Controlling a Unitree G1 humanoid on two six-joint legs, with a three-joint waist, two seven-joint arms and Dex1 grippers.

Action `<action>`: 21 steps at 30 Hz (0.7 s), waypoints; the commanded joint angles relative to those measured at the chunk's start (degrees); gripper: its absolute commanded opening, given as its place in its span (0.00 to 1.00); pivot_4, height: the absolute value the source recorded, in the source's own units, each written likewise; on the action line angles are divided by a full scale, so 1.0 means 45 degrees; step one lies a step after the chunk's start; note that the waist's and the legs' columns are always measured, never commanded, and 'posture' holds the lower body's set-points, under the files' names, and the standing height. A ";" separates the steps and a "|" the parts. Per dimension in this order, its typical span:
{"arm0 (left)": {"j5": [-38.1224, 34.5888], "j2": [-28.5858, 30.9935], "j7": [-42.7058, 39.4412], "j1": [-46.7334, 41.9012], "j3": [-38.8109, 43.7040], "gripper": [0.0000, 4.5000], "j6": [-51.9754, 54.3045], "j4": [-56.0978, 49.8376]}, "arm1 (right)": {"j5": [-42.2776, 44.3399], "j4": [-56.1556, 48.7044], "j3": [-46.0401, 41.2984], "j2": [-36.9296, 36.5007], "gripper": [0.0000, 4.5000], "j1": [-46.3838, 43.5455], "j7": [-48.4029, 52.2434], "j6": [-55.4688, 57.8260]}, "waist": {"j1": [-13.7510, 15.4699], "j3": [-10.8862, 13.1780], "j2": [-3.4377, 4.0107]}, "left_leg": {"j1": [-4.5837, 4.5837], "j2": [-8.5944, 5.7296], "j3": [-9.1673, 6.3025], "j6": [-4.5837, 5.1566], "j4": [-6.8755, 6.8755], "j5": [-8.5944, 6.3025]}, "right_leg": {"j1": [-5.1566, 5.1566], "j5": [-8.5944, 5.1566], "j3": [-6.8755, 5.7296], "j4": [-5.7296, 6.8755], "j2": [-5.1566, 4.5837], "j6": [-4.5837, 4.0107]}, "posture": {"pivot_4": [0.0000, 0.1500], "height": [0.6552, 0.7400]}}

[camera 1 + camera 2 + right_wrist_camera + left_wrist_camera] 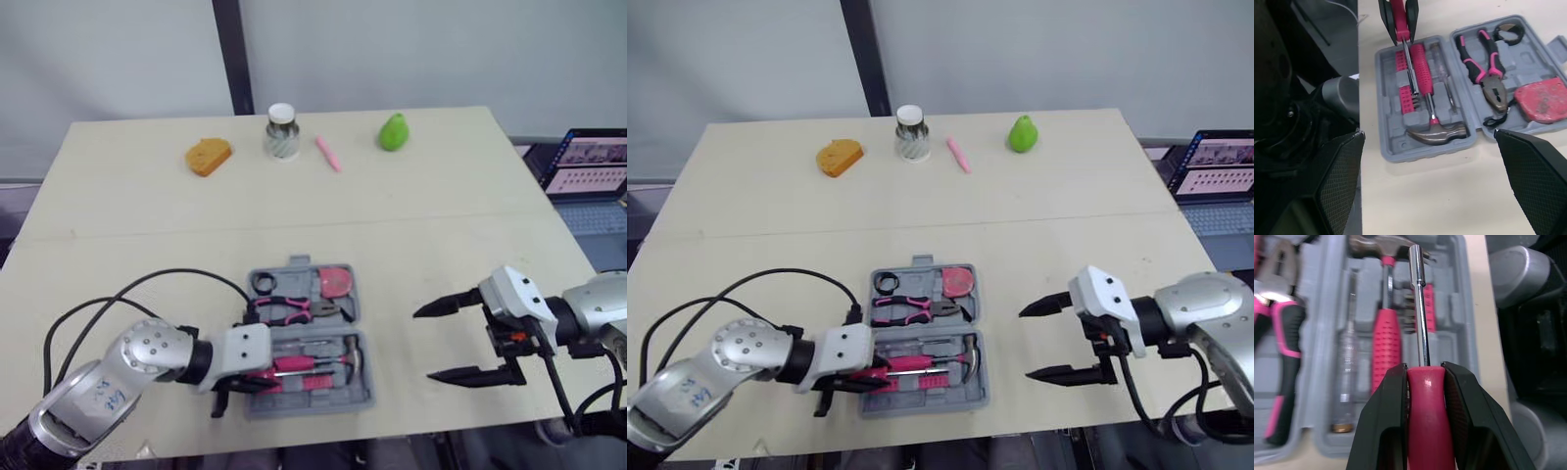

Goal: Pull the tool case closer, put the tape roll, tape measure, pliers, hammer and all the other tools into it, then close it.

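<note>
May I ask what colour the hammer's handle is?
Pink hammer handle, clearest in the right wrist view.

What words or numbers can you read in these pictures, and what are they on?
White sticker on the silver left forearm: blue marks, too blurred to read.
Open laptop screen beside the table: too small to read.
Grey plastic tool case and pink-handled screwdriver: no lettering seen.
</note>
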 commanded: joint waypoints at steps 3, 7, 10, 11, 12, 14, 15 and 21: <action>0.0382 -0.0681 0.0792 -0.0387 -0.1081 0.13 0.0997 -0.0973 | 0.0932 -0.0976 -0.1012 -0.0617 1.00 0.0368 0.0236 0.0556 | 0.0192 0.0003 -0.0005 | 0.0001 0.0000 0.0002 0.0001 0.0007 0.0000 | 0.0001 0.0001 0.0007 0.0001 0.0001 -0.0001 | 1.00 1.00; 0.0442 -0.1168 0.1230 -0.0750 -0.1786 0.13 0.1796 -0.1389 | 0.1163 -0.1205 -0.1182 -0.0709 1.00 0.0521 0.0161 0.0757 | 0.0245 0.0004 -0.0008 | 0.0003 -0.0001 0.0000 0.0002 0.0023 0.0001 | 0.0005 0.0002 0.0013 0.0001 0.0002 -0.0004 | 1.00 1.00; 0.0535 -0.1464 0.1567 -0.1015 -0.2292 0.13 0.2326 -0.1598 | 0.1225 -0.1228 -0.1129 -0.0712 1.00 0.0497 0.0133 0.0808 | 0.0238 0.0004 -0.0009 | 0.0003 -0.0001 0.0000 0.0002 0.0024 0.0001 | 0.0005 0.0003 0.0015 0.0006 0.0002 -0.0005 | 1.00 1.00; 0.0552 -0.1526 0.1662 -0.1082 -0.2447 0.13 0.2489 -0.1674 | 0.1224 -0.1211 -0.1098 -0.0705 1.00 0.0473 0.0126 0.0813 | 0.0238 0.0005 -0.0010 | 0.0003 -0.0002 0.0001 0.0003 0.0025 0.0001 | 0.0005 0.0003 0.0016 0.0007 0.0002 -0.0005 | 1.00 1.00; 0.0583 -0.1549 0.1744 -0.1151 -0.2588 0.13 0.2637 -0.1734 | 0.1230 -0.1209 -0.1088 -0.0703 1.00 0.0456 0.0121 0.0830 | 0.0236 0.0005 -0.0010 | 0.0002 -0.0001 0.0000 0.0003 0.0025 0.0001 | 0.0005 0.0003 0.0016 0.0008 0.0002 -0.0005 | 1.00 1.00; 0.0699 -0.1554 0.1896 -0.1289 -0.2907 0.13 0.2881 -0.1768 | 0.1214 -0.1195 -0.1038 -0.0684 1.00 0.0404 0.0123 0.0856 | 0.0236 0.0005 -0.0010 | 0.0003 -0.0001 0.0000 0.0003 0.0027 0.0001 | 0.0007 0.0003 0.0015 0.0009 0.0002 -0.0006 | 1.00 1.00; 0.0735 -0.1549 0.1970 -0.1333 -0.2997 0.13 0.2994 -0.1797 | 0.1214 -0.1193 -0.1019 -0.0676 1.00 0.0377 0.0120 0.0873 | 0.0236 0.0005 -0.0010 | 0.0005 -0.0001 -0.0001 0.0003 0.0027 0.0001 | 0.0007 0.0003 0.0014 0.0010 0.0003 -0.0006 | 1.00 1.00; 0.0568 -0.1680 0.2325 -0.1632 -0.3289 0.13 0.4076 -0.2232 | 0.1347 -0.1337 -0.1040 -0.0641 1.00 0.0294 -0.0014 0.1090 | 0.0235 0.0005 -0.0010 | 0.0006 -0.0001 -0.0001 0.0003 0.0027 0.0001 | 0.0007 0.0003 0.0016 0.0010 0.0003 -0.0006 | 1.00 1.00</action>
